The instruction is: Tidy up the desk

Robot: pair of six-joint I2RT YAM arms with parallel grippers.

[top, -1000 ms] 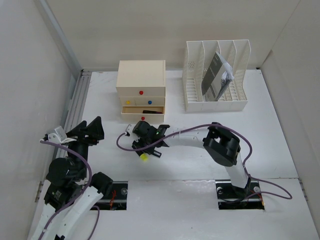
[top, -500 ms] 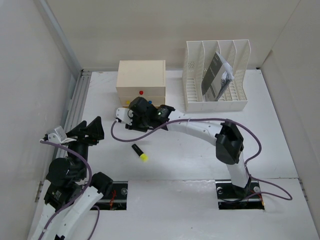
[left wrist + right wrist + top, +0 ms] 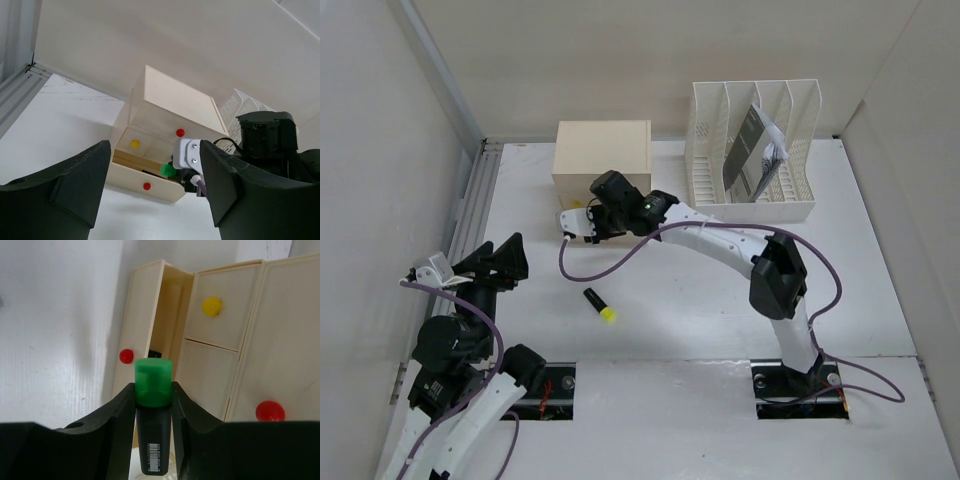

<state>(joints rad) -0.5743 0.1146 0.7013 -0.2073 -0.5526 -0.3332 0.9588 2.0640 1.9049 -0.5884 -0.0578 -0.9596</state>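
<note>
the right gripper [image 3: 153, 392] pinches a black highlighter with a green cap [image 3: 153, 381] between its fingers, the cap pointing at the pulled-out bottom drawer [image 3: 134, 179] of the beige wooden drawer box [image 3: 602, 150]. the left gripper [image 3: 155, 155] hangs near the left side, its fingers spread wide with nothing between them. the white desk [image 3: 700, 300] lies under both arms, with the drawer box and a white file rack [image 3: 705, 190] at its far edge and a yellow-capped highlighter [image 3: 600, 306] lying in front of the box.
</note>
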